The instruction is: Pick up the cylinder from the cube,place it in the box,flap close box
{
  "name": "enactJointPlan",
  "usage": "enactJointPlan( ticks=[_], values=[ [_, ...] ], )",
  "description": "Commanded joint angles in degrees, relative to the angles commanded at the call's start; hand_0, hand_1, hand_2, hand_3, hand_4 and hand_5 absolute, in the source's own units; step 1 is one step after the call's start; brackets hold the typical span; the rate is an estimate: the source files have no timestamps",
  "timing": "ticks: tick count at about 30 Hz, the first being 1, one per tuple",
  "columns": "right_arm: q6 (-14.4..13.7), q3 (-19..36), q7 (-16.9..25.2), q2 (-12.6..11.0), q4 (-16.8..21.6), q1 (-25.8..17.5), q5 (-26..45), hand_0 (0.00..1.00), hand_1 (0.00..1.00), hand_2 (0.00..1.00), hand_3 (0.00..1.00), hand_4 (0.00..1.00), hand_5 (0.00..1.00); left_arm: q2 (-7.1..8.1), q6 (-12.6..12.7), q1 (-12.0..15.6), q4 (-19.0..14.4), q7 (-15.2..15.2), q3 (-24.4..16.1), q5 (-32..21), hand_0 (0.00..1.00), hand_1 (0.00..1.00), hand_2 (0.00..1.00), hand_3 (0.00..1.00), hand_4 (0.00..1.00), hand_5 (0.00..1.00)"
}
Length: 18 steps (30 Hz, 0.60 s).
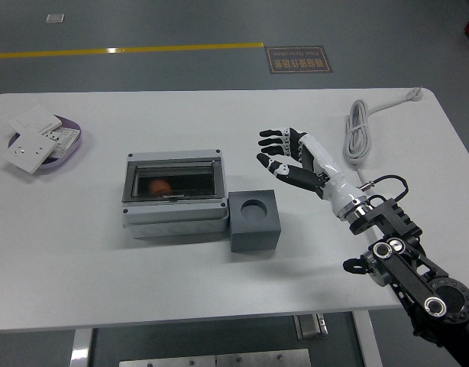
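**Right hand hung open beside an emptied cube; cylinder seemed already boxed**

Nearest the camera, the robot's black right arm [418,275] came in from the lower right, and its right hand [295,159] hovered above the table [105,290] just to the right of the cube, fingers [273,138] spread and holding nothing. The left arm was out of view.

The cylinder [160,186] appeared to be the orange shape showing dimly behind the transparent flap of the grey box [173,195]; its form could not be made out clearly through the window. Judged from its small size, it was probably light and rigid, with a smooth side that might slip, so a pinch across its round wall between thumb and two fingers would likely have suited it best. The flap looked down, or close to it, though whether it was latched could not be told.

The dark grey cube [254,222] touched the box's right side, and its round socket [254,206] stood empty.

Further out, a purple tray [74,141] with white switch plates sat at the far left, and a coiled white cable [359,138] lay at the far right.

Counted: one cylinder, one box, one cube, one tray, one cable, one hand in view. The number of plates could not be settled.
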Motion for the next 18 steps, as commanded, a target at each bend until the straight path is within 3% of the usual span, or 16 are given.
enactJointPlan(
  ticks=[18],
  values=[
    [0.7,4.7,0.0,-0.4,0.3,-0.4,-0.1,0.73,0.678,0.649,0.652,0.762,0.279,-0.36,0.2,-1.6,0.0,0.8,-2.6,2.3,0.614,0.593,0.6,0.587,0.656,0.206]
  ],
)
